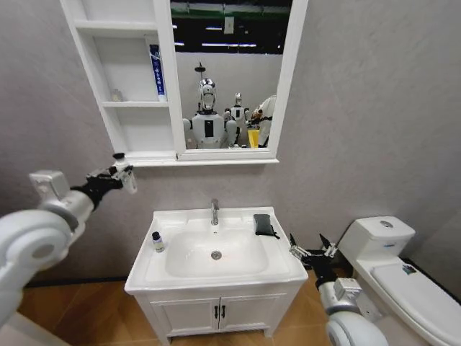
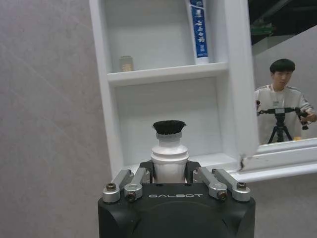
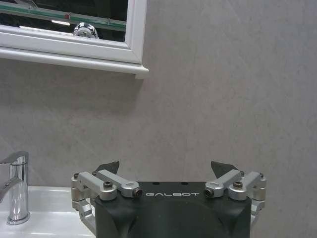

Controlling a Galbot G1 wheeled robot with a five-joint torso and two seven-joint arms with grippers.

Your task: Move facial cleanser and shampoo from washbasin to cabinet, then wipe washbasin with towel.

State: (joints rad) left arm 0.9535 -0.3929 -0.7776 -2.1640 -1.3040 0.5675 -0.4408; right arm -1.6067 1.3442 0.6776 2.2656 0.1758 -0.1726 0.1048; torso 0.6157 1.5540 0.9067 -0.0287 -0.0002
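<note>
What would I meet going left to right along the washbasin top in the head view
Small black-capped bottle on the washbasin's left edge → chrome tap, at the back, roughly level with the drain → folded dark towel at the back right → right gripper, jaws open, just off the basin's right corner.

Left pincer [image 1: 124, 173] grips white bottle [image 1: 128, 178] below cabinet [image 1: 122, 79].

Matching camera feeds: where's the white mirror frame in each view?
Head view: mirror frame upper centre, above the washbasin.
Left wrist view: its upright beside the cabinet shelves, beyond the bottle in the left gripper.
Right wrist view: its lower corner on the wall, beyond the open right gripper.
Shared landmark: the grey wall.
</note>
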